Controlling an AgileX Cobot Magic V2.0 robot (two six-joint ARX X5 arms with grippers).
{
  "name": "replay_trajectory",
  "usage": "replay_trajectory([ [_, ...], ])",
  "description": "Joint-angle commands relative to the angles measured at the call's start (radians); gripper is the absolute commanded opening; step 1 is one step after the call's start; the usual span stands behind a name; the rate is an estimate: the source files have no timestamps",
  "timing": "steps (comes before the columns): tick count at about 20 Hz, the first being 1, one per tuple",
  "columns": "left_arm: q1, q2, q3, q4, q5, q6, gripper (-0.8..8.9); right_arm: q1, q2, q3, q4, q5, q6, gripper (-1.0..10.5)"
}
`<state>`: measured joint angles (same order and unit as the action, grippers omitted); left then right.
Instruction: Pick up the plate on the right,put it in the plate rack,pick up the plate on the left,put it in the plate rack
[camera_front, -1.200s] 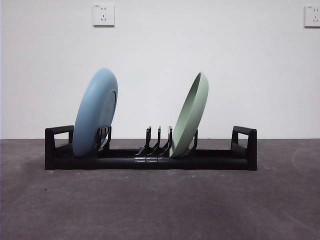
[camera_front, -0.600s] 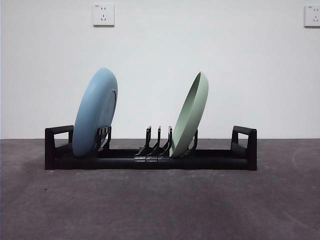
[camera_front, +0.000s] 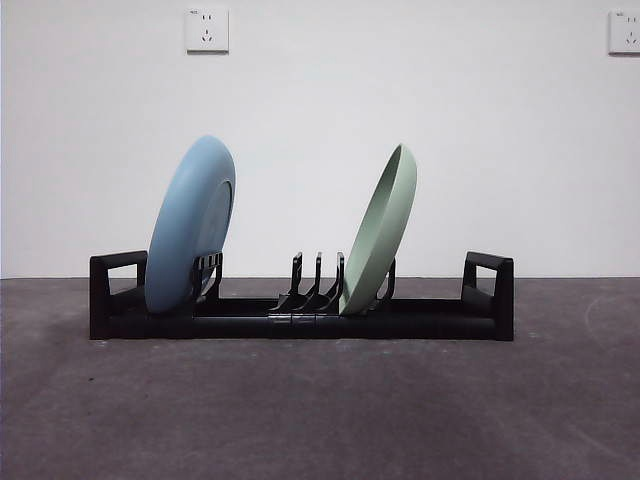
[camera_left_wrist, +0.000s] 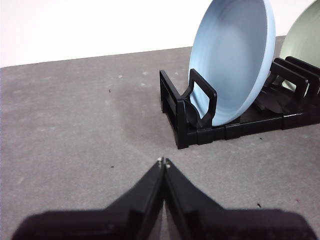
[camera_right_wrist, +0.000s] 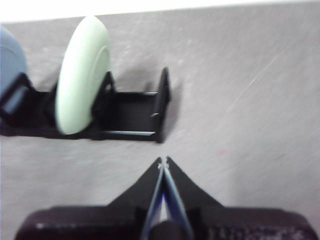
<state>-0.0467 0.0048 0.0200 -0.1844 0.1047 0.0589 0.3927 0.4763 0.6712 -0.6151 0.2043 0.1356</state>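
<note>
The plate rack (camera_front: 300, 318) stands on the grey table (camera_front: 320, 410), lengthwise across the front view, with a looped handle at each end. The blue plate (camera_front: 192, 225) stands on edge in the slots at one end of the rack, just beside that end's handle, and leans toward the middle of the rack. The green plate (camera_front: 381, 230) stands on edge in slots past the middle, tilted the same way; three bare divider prongs (camera_front: 318, 278) rise between the two plates. The plates are well apart and do not touch.

The left tool (camera_left_wrist: 163, 163) is pressed together, tips meeting, and holds nothing. It hangs above bare table near the rack end that carries the blue plate. The right tool (camera_right_wrist: 163, 162) is likewise pressed together and empty, above bare table near the opposite rack end, beside the green plate. Neither tool appears in the front view.

Two wall sockets (camera_front: 207, 29) sit on the white wall behind.
</note>
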Motion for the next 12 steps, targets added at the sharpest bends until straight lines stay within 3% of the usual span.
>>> replay_trajectory([
  [1,0.003,-0.003,-0.016,0.006,0.001,-0.007,-0.03,-0.063,-0.061,-0.037,0.043,-0.019,-0.121,0.0],
  [4,0.003,-0.003,-0.016,0.006,0.001,-0.007,-0.03,-0.204,-0.192,-0.187,0.229,-0.164,-0.170,0.0],
  [7,0.003,-0.003,-0.016,0.006,0.001,-0.007,-0.03,-0.283,-0.335,-0.372,0.402,-0.283,-0.204,0.0],
  [12,0.003,-0.003,-0.016,0.006,0.001,-0.007,-0.03,-0.302,-0.478,-0.546,0.431,-0.294,-0.196,0.0],
])
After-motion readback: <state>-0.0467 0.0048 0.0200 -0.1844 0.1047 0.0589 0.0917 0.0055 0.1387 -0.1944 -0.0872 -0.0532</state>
